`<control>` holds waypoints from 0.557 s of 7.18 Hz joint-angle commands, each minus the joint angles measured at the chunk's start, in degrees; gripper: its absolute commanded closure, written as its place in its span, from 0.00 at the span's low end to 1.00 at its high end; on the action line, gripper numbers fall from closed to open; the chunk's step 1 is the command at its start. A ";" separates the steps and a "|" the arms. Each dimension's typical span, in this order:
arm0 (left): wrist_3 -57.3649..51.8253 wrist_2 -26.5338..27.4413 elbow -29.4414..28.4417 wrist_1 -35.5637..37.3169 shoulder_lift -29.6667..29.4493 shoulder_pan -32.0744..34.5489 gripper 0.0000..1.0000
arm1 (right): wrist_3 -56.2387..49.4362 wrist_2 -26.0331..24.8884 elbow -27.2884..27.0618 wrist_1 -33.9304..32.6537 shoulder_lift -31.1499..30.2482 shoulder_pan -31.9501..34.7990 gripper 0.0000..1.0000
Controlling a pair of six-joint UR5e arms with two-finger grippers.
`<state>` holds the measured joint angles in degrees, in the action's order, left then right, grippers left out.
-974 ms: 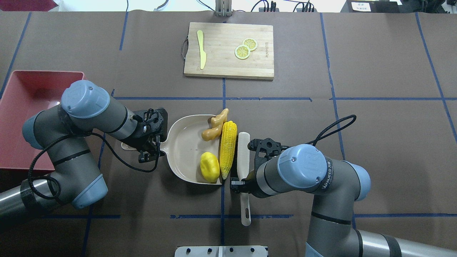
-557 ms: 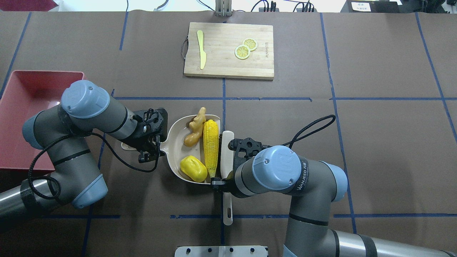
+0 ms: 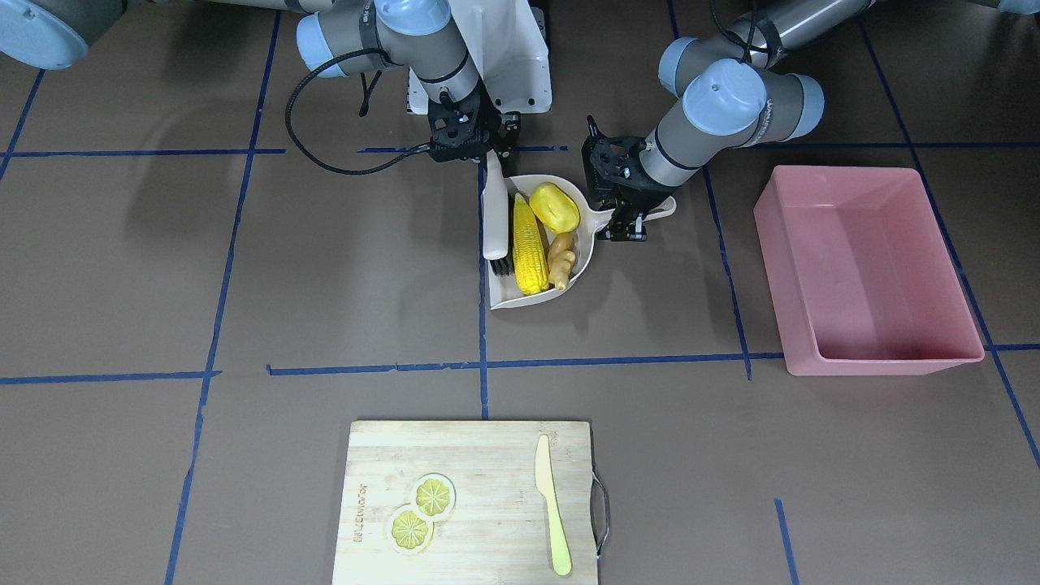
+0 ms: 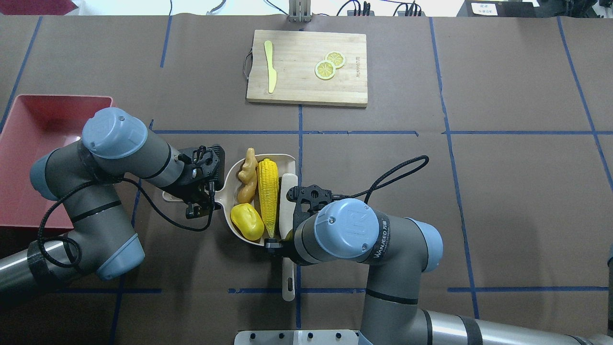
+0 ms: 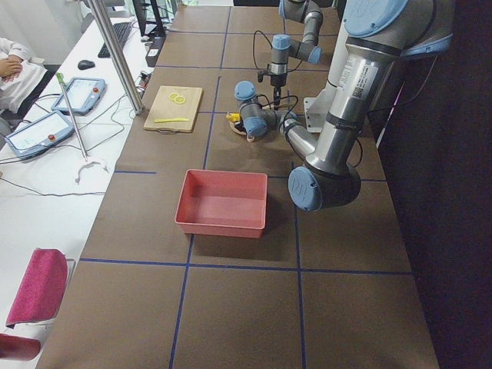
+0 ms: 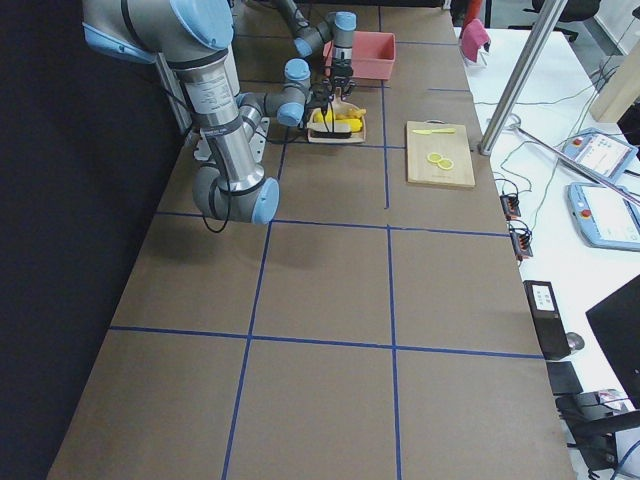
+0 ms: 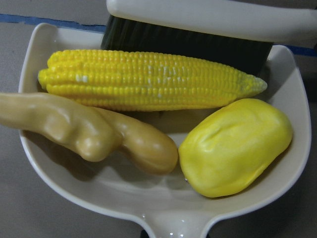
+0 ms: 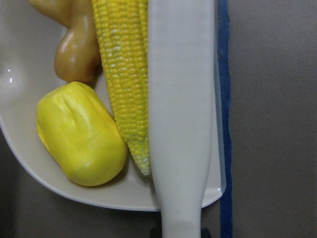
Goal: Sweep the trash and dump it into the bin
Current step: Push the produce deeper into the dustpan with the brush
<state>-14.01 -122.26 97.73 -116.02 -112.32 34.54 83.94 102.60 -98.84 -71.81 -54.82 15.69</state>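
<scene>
**A:** Right gripper [image 3: 486, 159] was clamped on the brush [image 4: 286, 191], which lay lengthwise against the corn cob [image 4: 267, 194].

**B:** And beyond it?

**A:** Ginger root [image 4: 247, 176] and potato lump [image 4: 247, 221] sat in the dustpan [image 4: 229, 189], gripped by the left gripper [image 4: 198, 203]. The bin [image 4: 28, 143] lay farther left, nearest that arm.

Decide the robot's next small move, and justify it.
Probably the right pincer should lift the brush clear. The corn, potato and ginger all lie inside the dustpan, whose handle the left pincer grips, so it can then go to the bin.
</scene>
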 commanded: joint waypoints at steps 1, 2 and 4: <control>0.03 0.00 0.00 -0.09 0.00 0.00 1.00 | -0.18 -0.03 -0.03 0.00 0.06 -0.05 1.00; 0.03 0.00 0.00 -0.09 0.00 0.00 1.00 | -0.18 -0.03 -0.38 0.00 0.06 -0.05 1.00; 0.03 -0.09 0.00 -0.09 0.00 0.00 1.00 | -0.18 0.06 -1.26 0.00 -0.11 0.04 1.00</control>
<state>-13.97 -122.31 97.73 -116.10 -112.32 34.54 83.76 102.63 -99.55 -71.81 -54.79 15.66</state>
